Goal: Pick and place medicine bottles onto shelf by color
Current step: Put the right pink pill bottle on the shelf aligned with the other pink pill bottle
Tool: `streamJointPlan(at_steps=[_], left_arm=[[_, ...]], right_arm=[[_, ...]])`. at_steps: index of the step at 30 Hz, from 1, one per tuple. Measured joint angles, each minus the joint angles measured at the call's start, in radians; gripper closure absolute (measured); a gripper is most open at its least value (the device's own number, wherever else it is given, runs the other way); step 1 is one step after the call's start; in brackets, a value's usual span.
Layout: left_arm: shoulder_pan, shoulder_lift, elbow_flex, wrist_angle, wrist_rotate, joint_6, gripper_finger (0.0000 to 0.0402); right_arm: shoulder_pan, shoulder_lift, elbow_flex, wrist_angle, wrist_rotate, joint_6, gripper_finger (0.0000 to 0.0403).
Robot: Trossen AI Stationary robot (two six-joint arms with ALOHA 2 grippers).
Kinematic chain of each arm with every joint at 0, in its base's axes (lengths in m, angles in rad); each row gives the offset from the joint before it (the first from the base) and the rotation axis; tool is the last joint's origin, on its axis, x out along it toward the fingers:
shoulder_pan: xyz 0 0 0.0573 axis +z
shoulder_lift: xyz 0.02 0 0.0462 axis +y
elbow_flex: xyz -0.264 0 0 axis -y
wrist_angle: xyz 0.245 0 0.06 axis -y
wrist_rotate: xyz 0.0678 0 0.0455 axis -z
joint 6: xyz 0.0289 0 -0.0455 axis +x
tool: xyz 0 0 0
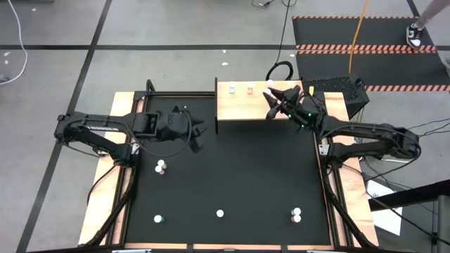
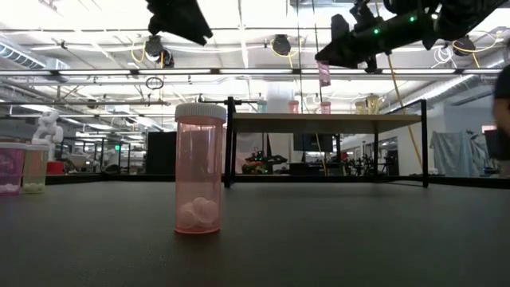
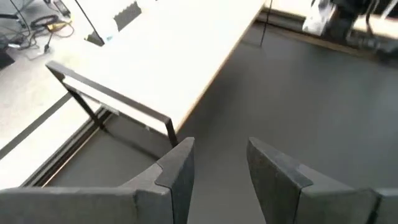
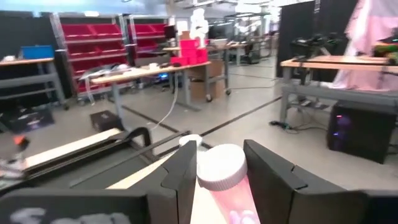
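Note:
My right gripper [image 1: 271, 98] is over the light-wood shelf [image 1: 242, 109] at the table's far edge, shut on a pink medicine bottle with a white cap [image 4: 221, 168]. Five more bottles [image 1: 233, 88] [image 1: 249, 89] stand on the shelf's far side. My left gripper [image 1: 200, 133] is open and empty, in the air left of the shelf, which its wrist view shows ahead [image 3: 186, 56]. Several bottles stand on the black tabletop: a pair at the left [image 1: 161, 167] and others along the near edge [image 1: 220, 213] [image 1: 296, 214] [image 1: 158, 218]. My right gripper pinches the pink bottle by its body just below the white cap [image 4: 214, 190], one finger [image 4: 180, 174] on each side. The fingers come from the table's right, slanting down. The bottle [image 2: 324, 73] is lifted clear above the shelf top.
In the low view a pink bottle [image 2: 198, 169] stands close in front, with a pink one [image 2: 9, 167] and a yellow one [image 2: 33, 167] at the left. The shelf [image 2: 327, 122] stands on thin black legs. Pale wooden strips edge the table [image 1: 126, 98].

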Motion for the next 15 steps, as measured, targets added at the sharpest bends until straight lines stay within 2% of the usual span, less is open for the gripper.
streamJointPlan(at_steps=[8, 15], left_arm=[[0.042, 0.000, 0.000, 0.034, 0.001, 0.010, 0.0254], [0.054, 0.000, 0.000, 0.028, 0.000, 0.060, 0.0254]], right_arm=[[-0.062, 0.006, -0.057, 0.013, 0.028, 0.065, 0.0284], [-0.099, 0.005, -0.158, 0.212, 0.027, 0.150, 0.0284]])
